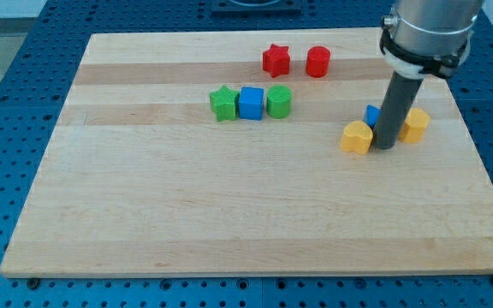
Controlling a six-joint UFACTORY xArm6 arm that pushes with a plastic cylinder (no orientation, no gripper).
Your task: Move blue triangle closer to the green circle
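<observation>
One small blue triangle peeks out just left of my tip, touching the rod. No hand here, so nothing is grasped. Near the middle, left of my tip, sits the green circle.

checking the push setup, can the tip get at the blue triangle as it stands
Probably yes: my tip sits right beside the blue triangle, mostly hidden behind the rod, between two yellow blocks; contact can't be confirmed.
</observation>
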